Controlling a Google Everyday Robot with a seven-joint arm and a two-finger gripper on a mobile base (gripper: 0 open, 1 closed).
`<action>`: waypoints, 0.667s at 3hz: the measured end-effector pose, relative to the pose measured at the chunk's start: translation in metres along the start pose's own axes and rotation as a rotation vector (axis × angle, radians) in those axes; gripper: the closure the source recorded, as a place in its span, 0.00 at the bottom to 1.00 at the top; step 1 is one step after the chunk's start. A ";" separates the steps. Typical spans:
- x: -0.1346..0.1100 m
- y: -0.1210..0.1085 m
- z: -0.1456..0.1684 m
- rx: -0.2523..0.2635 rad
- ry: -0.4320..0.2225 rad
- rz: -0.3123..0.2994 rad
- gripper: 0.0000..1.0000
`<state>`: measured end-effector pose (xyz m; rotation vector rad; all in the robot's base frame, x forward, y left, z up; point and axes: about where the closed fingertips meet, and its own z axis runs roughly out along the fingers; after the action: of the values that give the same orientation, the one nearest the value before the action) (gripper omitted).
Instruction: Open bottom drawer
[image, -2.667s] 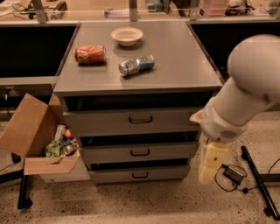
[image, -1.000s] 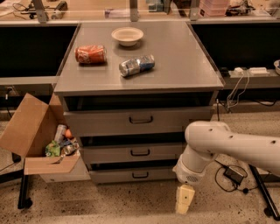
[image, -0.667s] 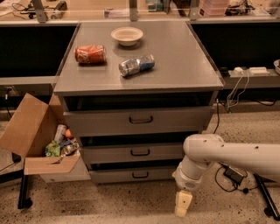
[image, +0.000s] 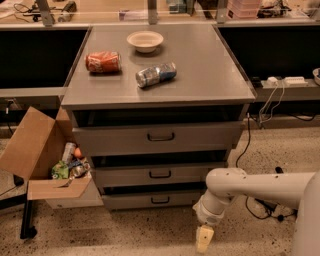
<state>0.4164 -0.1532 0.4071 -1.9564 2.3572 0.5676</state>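
The gripper (image: 205, 239) was held low, pointing down, right of the shut bottom drawer (image: 127, 201); its opening could not be told. The handle (image: 160, 200) would need to be approached level, hooked centrally and drawn straight out.

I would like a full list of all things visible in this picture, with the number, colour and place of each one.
cabinet: one, grey, centre
top drawer: one, grey, highest, dark handle
middle drawer: one, grey, between the other two, dark handle
bottom drawer: one, grey, lowest, dark handle
bowl: one, cream, back of cabinet top
red can: one, lying on its side, left of cabinet top
silver can: one, silver and blue, lying on its side, middle of cabinet top
cardboard box: one, brown, open, on floor left of cabinet, rubbish inside
power strip: one, white, far right
arm: one, white, lower right
pincer: one, cream, pointing down near floor, right of bottom drawer's handle, apart from it
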 end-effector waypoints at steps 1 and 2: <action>0.002 -0.021 0.025 0.007 0.004 -0.068 0.00; 0.006 -0.070 0.080 -0.006 -0.039 -0.187 0.00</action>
<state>0.4654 -0.1458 0.3125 -2.1174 2.1217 0.5949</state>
